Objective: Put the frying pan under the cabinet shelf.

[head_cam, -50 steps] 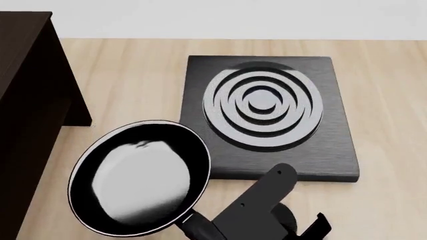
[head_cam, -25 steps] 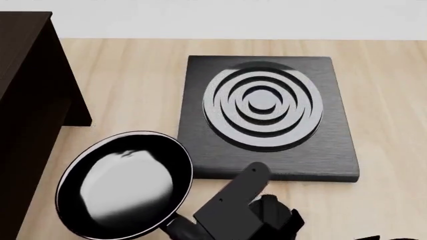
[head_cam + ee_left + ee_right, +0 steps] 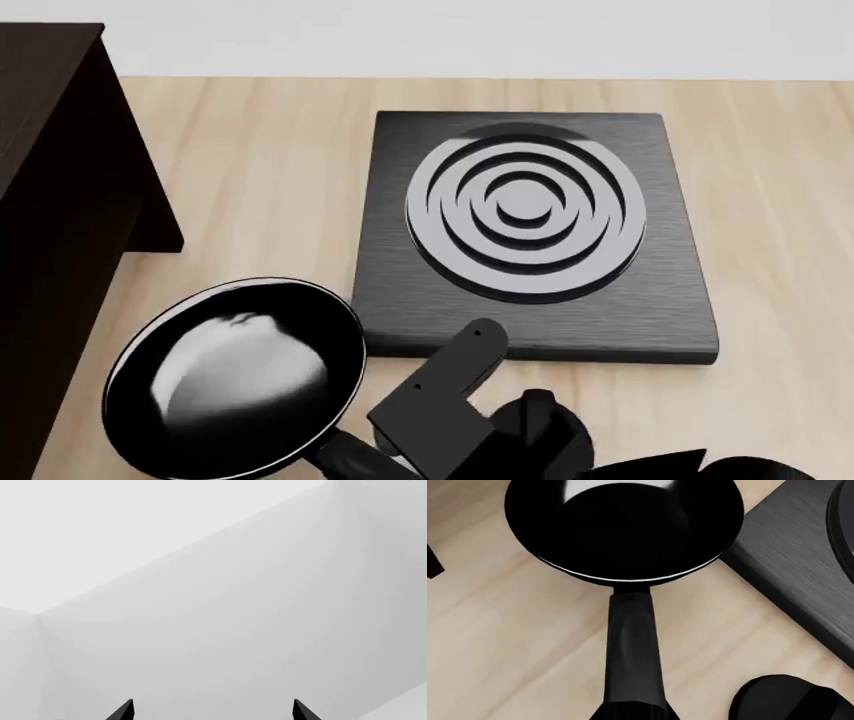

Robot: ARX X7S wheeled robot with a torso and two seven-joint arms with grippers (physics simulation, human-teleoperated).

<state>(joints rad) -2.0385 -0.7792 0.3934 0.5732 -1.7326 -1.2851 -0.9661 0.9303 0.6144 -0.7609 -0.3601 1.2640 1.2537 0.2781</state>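
The frying pan [image 3: 234, 375], black with a glossy black inside, is at the near left of the wooden table, its rim close to the tall dark cabinet shelf [image 3: 54, 200]. In the right wrist view the pan [image 3: 624, 525] appears slightly above the table, but I cannot tell for sure. My right gripper [image 3: 380, 455] is shut on its long black handle [image 3: 634, 645]; the jaws [image 3: 630, 712] clasp the handle's end. My left gripper [image 3: 213, 712] is open and empty, faces plain white walls, and is not in the head view.
The square black plate with concentric rings [image 3: 534, 230] lies just right of the pan, its near edge beside my right arm [image 3: 541, 430]. Bare wooden table [image 3: 267, 170] lies between the cabinet and the plate.
My right arm has carried the pan left and nearer, toward the cabinet's near side. The pan's rim has moved away from the plate's edge.
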